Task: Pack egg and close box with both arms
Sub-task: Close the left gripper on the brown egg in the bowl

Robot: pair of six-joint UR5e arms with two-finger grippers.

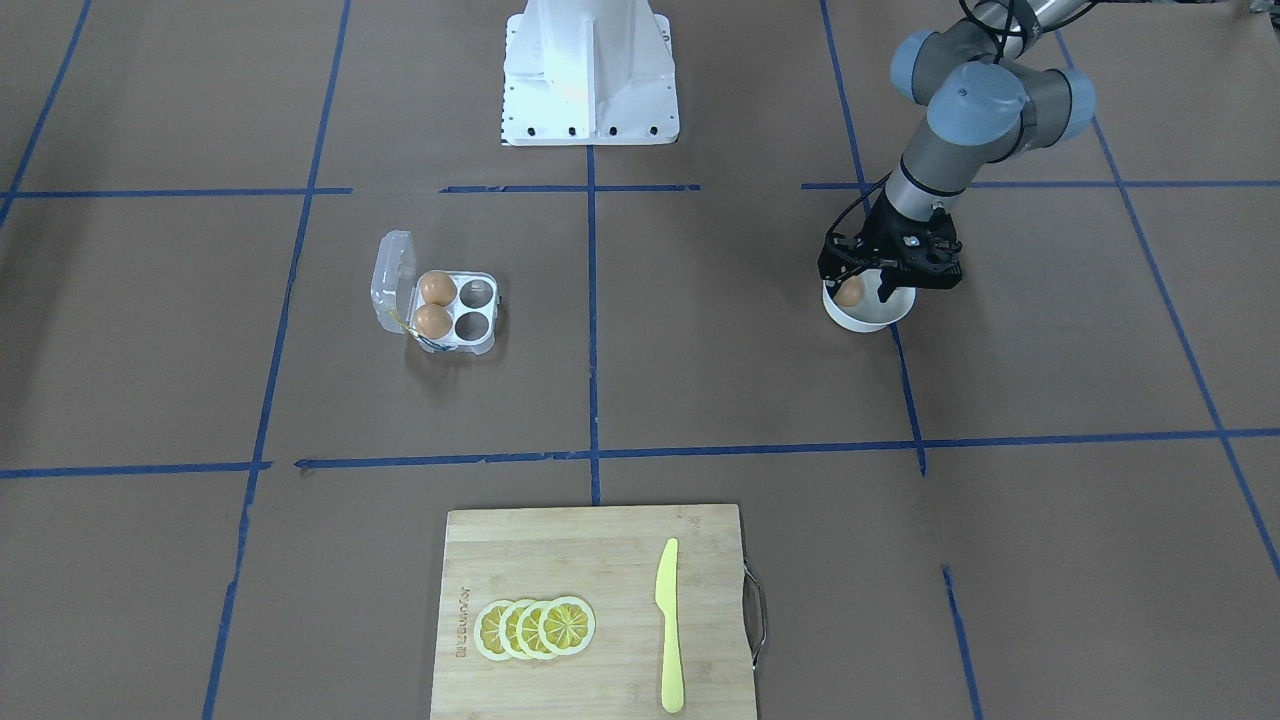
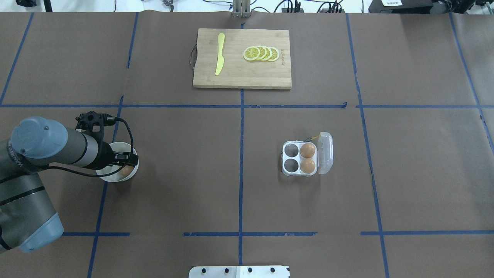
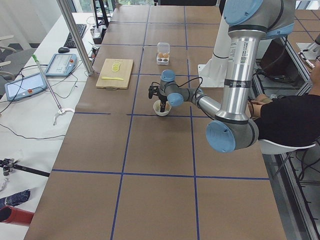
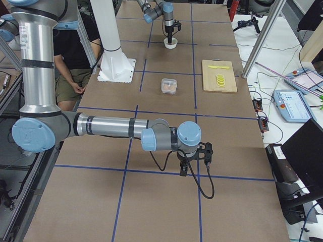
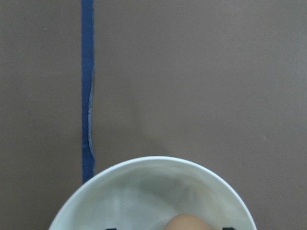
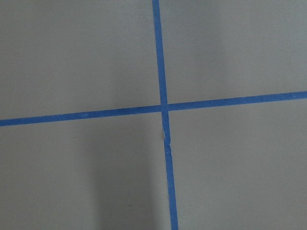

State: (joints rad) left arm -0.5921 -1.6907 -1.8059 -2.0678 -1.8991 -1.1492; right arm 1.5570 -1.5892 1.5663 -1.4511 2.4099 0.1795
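The egg (image 1: 849, 292) lies in a round white bowl (image 1: 893, 315), also seen in the overhead view (image 2: 125, 171). My left gripper (image 1: 860, 288) reaches down into the bowl, open, with its fingertips (image 5: 228, 228) on either side of the egg (image 5: 189, 223). The box (image 1: 478, 305) stands apart with its clear lid (image 1: 392, 280) open; two eggs (image 1: 436, 288) fill the cells by the hinge and two cells are empty. It also shows in the overhead view (image 2: 290, 158). My right gripper (image 4: 194, 162) hangs over bare table far from the box; it is open.
A wooden cutting board (image 1: 590, 560) holds a yellow knife (image 1: 668, 625) and lemon slices (image 1: 535, 628) at the operators' side. The white pedestal base (image 1: 590, 70) stands at the robot's edge. A seated person (image 3: 285, 120) is beside the table.
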